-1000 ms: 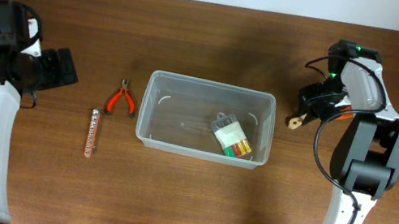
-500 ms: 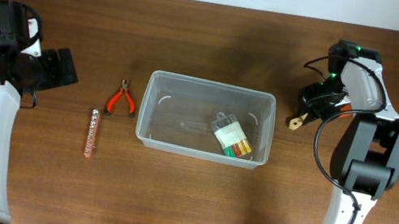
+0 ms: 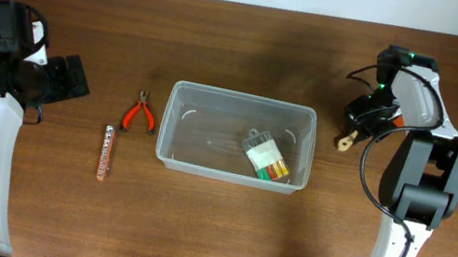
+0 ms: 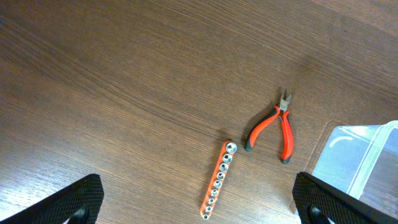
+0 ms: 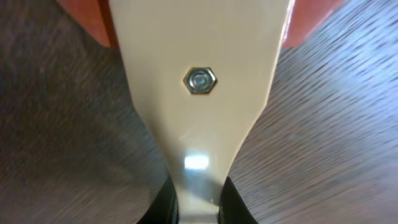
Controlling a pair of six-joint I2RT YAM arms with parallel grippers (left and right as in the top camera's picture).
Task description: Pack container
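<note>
I saw the container (image 3: pixel 199 135) lying with its long axis left-right. Right of it, my right gripper (image 3: pixel 354 134) pinched a tan tool (image 3: pixel 344 142); left of it, my left gripper (image 3: pixel 77 78) gaped wide.

1. You've got a dark wood-grain table (image 3: pixel 191 235).
2. Ctr: clear container (image 3: pixel 217 91) sits flat on it.
3. Just L of it: orange-handled pliers (image 3: pixel 139 114), tips toward the far edge.
4. Further L, near the pliers w/o touching: orange socket rail (image 3: pixel 106 151).
</note>
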